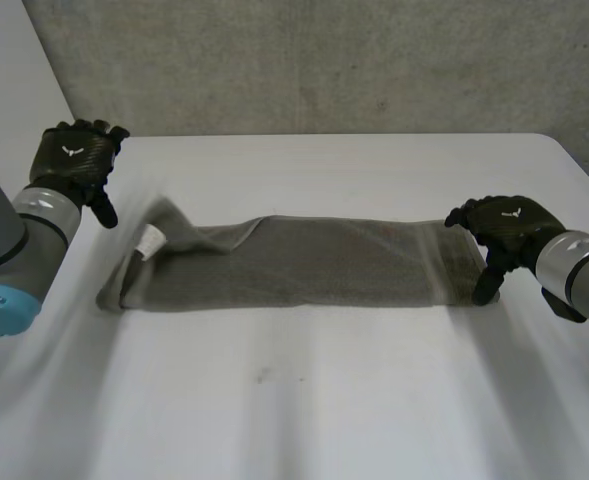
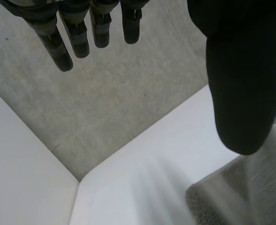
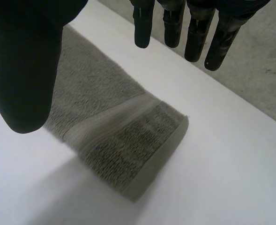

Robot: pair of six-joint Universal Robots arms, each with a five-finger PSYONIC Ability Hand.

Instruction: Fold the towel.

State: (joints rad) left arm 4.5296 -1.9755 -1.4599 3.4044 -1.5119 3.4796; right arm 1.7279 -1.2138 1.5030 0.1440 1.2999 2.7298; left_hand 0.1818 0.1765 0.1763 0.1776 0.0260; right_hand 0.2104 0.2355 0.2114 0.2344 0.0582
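The towel [image 1: 294,262], a grey terry strip with a woven band at one end, lies on the table [image 1: 324,400], its long axis running from hand to hand. The right hand [image 1: 509,222] sits close over the towel's right end, fingers straight, holding nothing. The left hand [image 1: 74,160], likewise open and empty, hangs just off the rumpled left end and looks farther away.

Soft, even light; faint grey shadow beside the towel [image 3: 123,145]
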